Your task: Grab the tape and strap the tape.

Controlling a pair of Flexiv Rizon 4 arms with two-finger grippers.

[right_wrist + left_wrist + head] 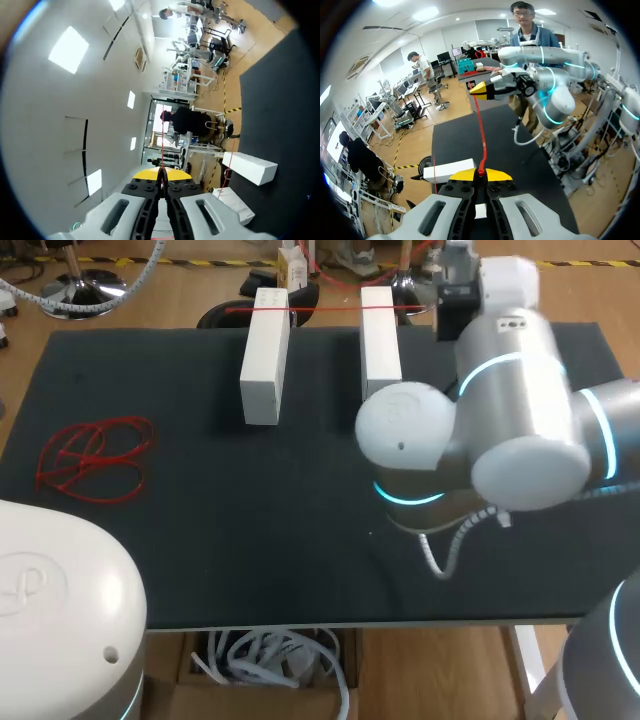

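Tape (325, 308) ran as a straight red line over the far ends of two white blocks, close to the far edge of the bench (250, 550). The left block (265, 355) and the right block (380, 340) lay side by side and apart, each with its long side running from the far edge toward the bench's middle.

In the left wrist view the left jaws were closed, the yellow tips meeting with the red strip pinched between them. From there the strip ran ahead, over the dark bench, to the right jaws. Those were closed on it too, with their yellow tips together. One block lay just beside the left jaws.

The right wrist view showed the same grip from the other end: the right jaws were closed tight on the thin strip, which ran straight out ahead of them. Both blocks lay beside and below them.

A tangle (93, 455) of loose red strip lay near the bench's left edge, well apart from the blocks. The right arm (510, 410) came in from the right and hung over the bench's right half. Of the left arm (60, 610) only a white joint showed, at the near left corner.
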